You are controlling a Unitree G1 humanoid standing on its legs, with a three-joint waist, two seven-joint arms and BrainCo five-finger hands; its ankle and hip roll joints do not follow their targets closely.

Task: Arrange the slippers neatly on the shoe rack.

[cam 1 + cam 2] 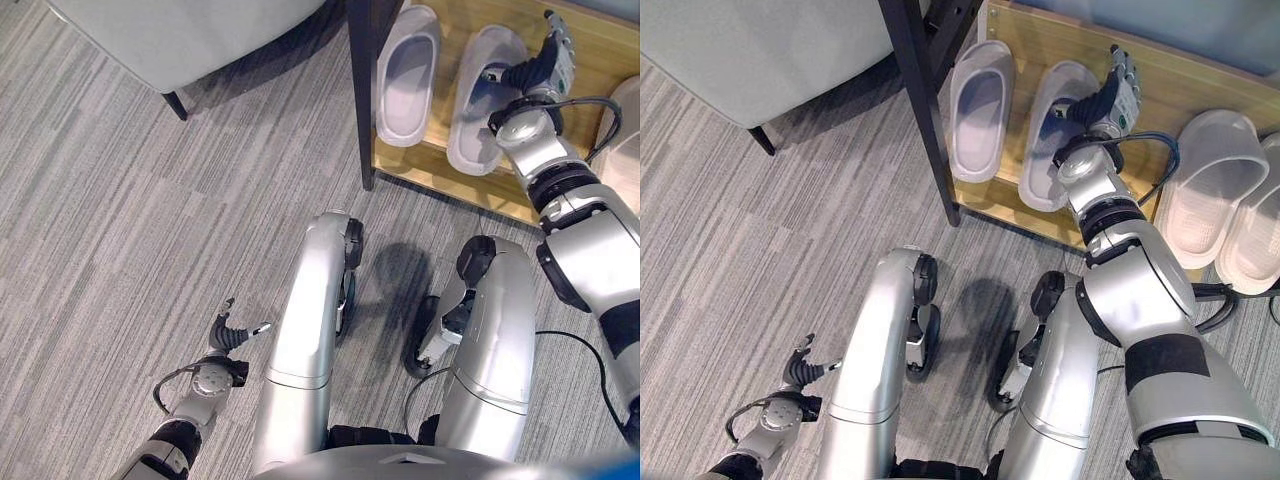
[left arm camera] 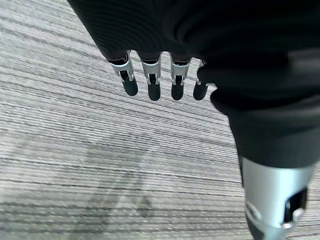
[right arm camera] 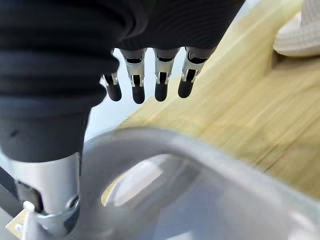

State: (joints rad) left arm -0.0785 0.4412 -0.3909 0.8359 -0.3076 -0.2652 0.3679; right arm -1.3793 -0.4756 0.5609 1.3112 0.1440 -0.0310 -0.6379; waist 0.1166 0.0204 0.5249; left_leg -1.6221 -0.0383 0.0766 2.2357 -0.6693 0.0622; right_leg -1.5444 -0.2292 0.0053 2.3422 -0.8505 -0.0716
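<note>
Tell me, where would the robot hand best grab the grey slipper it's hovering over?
Probably by the strap arching over the slipper. It forms a raised bridge with an opening beneath, so fingers could hook in from the heel side. The right robot hand is already above it, fingers straight. The flat sole offers less to hold.

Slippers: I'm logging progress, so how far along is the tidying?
Two grey slippers lie side by side on the rack, so that pair looks placed. The right hand hovers open over the right one. The left hand hangs open by the floor. A beige pair already lies alongside.
</note>
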